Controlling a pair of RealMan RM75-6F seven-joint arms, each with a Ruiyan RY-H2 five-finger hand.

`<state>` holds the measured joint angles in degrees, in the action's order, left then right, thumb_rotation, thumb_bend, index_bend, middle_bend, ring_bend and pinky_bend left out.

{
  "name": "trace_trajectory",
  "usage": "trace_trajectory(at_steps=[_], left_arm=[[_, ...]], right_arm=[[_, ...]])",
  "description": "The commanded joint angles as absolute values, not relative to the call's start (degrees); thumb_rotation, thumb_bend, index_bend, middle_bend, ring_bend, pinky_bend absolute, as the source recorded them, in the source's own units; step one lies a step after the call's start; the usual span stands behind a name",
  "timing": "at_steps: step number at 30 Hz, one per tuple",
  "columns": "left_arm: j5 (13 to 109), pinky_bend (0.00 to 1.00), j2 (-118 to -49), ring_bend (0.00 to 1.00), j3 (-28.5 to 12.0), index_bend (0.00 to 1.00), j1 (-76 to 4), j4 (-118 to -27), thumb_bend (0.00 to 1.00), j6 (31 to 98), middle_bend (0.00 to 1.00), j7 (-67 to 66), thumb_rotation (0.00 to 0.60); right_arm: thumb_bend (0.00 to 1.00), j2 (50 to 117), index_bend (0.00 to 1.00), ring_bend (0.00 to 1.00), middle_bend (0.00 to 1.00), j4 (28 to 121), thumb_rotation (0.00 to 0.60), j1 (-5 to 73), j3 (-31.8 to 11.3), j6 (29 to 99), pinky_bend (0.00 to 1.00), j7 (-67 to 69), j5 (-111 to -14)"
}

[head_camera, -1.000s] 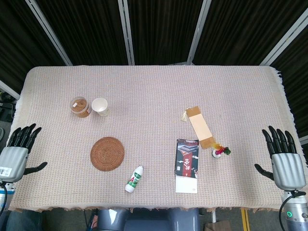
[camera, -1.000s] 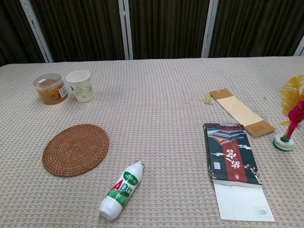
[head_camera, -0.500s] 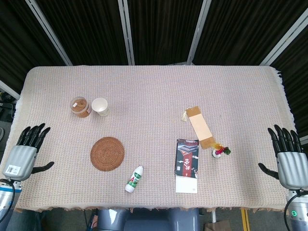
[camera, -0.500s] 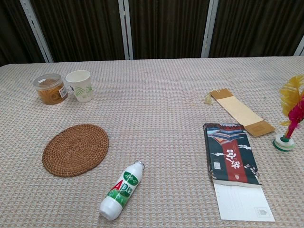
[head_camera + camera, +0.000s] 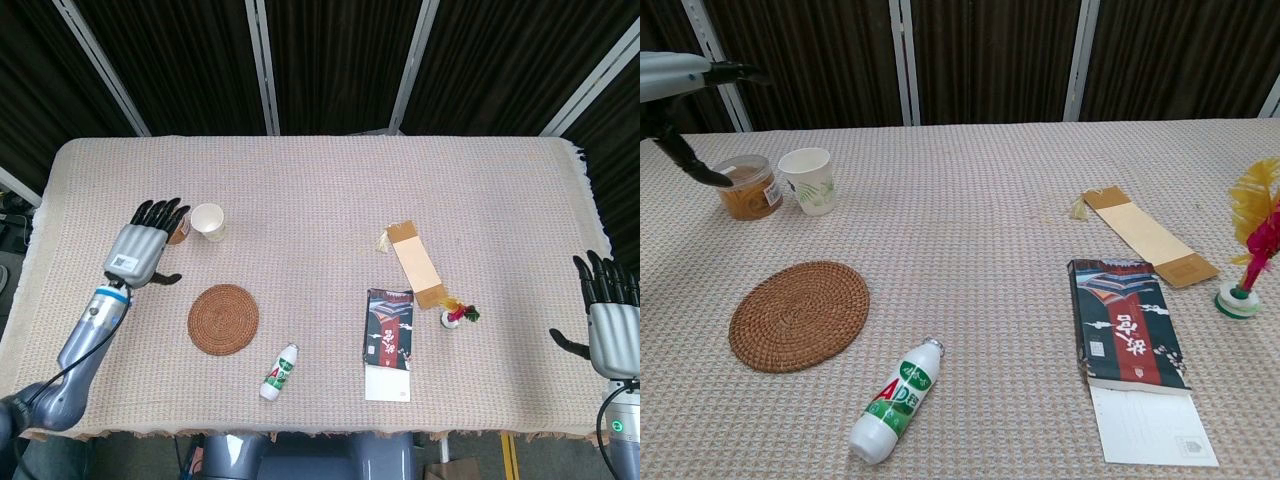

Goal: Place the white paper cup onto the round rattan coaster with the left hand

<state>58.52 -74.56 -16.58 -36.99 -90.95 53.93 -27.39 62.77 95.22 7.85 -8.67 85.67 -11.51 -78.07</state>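
Note:
The white paper cup (image 5: pixel 208 221) (image 5: pixel 808 180) stands upright at the back left of the table, beside a brown lidded jar (image 5: pixel 745 187). The round rattan coaster (image 5: pixel 223 319) (image 5: pixel 799 315) lies flat in front of them. My left hand (image 5: pixel 145 245) (image 5: pixel 680 85) hovers just left of the cup with its fingers spread and holds nothing. From the head view it covers most of the jar. My right hand (image 5: pixel 610 320) hangs at the table's right edge, fingers apart and empty; the chest view does not show it.
A white and green bottle (image 5: pixel 279 371) (image 5: pixel 896 400) lies on its side right of the coaster. Further right are a dark book (image 5: pixel 388 328) (image 5: pixel 1127 323) on a white sheet, a tan paper strip (image 5: pixel 415 262), and a feathered shuttlecock (image 5: pixel 456 314) (image 5: pixel 1250 250).
My left hand has swung from the table's left edge up and inward, to just beside the cup and over the jar. The right hand has slid slightly further right.

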Motion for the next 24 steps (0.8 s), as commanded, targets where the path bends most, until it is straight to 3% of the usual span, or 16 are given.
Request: trace_trajectory(at_steps=[1,13,17,20,24], left_arm=[[48.7,0.0,-82.4,0.0,-19.7,0.0,-45.1,-80.1,0.0,47.8,0.0,-33.4,0.6],[41.2,0.0,-94.7,0.0,-18.8,0.0,-53.6,-57.7,0.0,38.5,0.0,-32.6,0.6],[41.0,0.1,-97.9,0.0,-18.7,0.0,-54.9,-51.7,0.0,36.8,0.01,-30.6,0.6],[41.8,0.19,-99.8,0.06,-18.8,0.05,-55.6,-48.2,0.05,36.4,0.12,-28.9,0.6],[42.5,0.32,-101.9,0.22,-18.9,0.22,-56.3,-44.6,0.18,37.1,0.32,-27.6,0.6]], right_arm=[[0.0,63.0,0.0,0.0,0.0,94.7,0.6,8.2,-9.2,84.8,0.0,-11.9,-76.8],[0.0,64.5,0.0,0.0,0.0,92.2,0.6,9.8,-10.4,81.2,0.0,-13.4,-72.6],[0.0,64.8,0.0,0.0,0.0,91.5,0.6,10.1,-10.7,80.5,0.0,-13.7,-71.6],[0.0,65.0,0.0,0.0,0.0,91.0,0.6,10.2,-10.8,80.1,0.0,-14.0,-70.9],[0.0,65.1,0.0,0.0,0.0,90.6,0.6,10.3,-11.0,79.8,0.0,-14.1,-70.2]])
